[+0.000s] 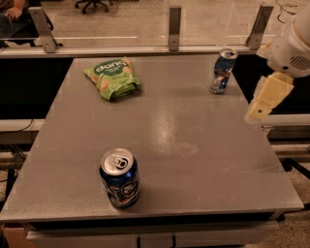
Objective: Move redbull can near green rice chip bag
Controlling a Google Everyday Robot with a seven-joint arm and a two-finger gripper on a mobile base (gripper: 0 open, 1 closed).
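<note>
The redbull can (223, 70), slim, blue and silver, stands upright at the far right of the grey table (193, 164). The green rice chip bag (112, 78), with white "dang" lettering, lies flat at the far left. About a third of the table's width separates can and bag. My gripper (264, 100), a cream piece under the white arm (292, 46), hangs off the table's right edge. It is to the right of the redbull can and a little nearer the camera, and touches nothing.
A wider, shorter dark-blue can (119, 178) stands upright near the front edge, left of centre. A rail with metal posts (174, 28) runs behind the table. An office chair base (92, 4) stands on the floor beyond.
</note>
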